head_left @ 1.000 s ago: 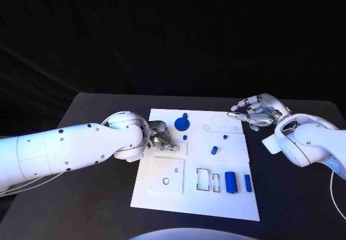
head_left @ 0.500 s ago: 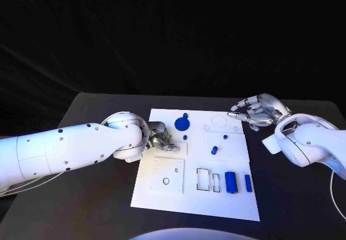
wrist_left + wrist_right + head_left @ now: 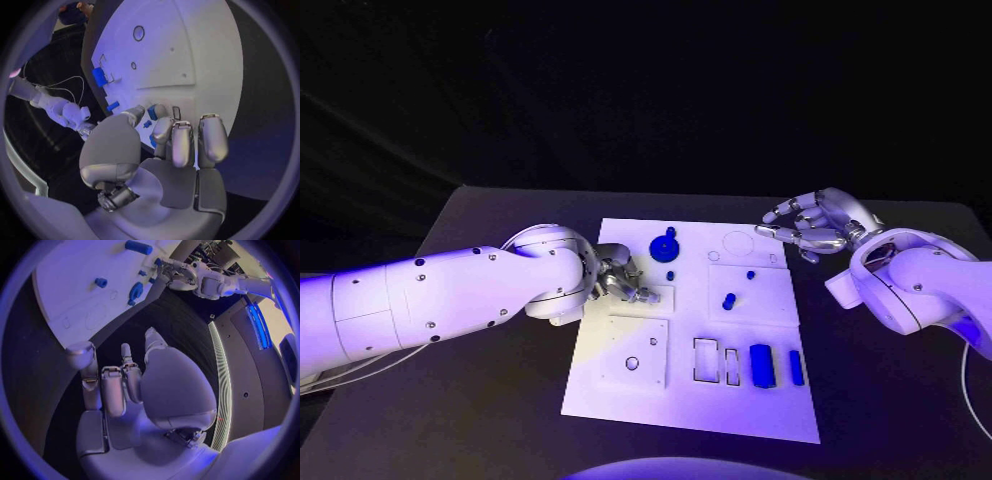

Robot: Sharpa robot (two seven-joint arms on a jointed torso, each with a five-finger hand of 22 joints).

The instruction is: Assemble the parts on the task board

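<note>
The white board (image 3: 687, 330) lies in the middle of the black table (image 3: 473, 400), most of its blue parts still loose. A round disc (image 3: 664, 247) sits near the board's far edge, with a small peg (image 3: 671, 275) just below it. Further right are a second peg (image 3: 749, 274) and a slanted short piece (image 3: 728, 299). Near the front edge a block (image 3: 762, 364) and a slim bar (image 3: 796, 366) lie beside two outlined slots (image 3: 718, 360) that look unfilled.

The left hand (image 3: 625, 282) is low over the board's left side, fingers curled together above a small oblong plate (image 3: 635, 364). In the left wrist view the fingertips (image 3: 181, 135) close round something small and blue (image 3: 152, 112), though whether it is truly pinched or merely lies behind them cannot be told.

The right hand (image 3: 813, 226) hovers off the board's far right corner, fingers spread and loosely bent, holding nothing; the right wrist view shows them (image 3: 106, 385) over bare table.

Judging by the vacant slots and scattered pieces, assembly appears to be at an early stage, with most placements left to do.
</note>
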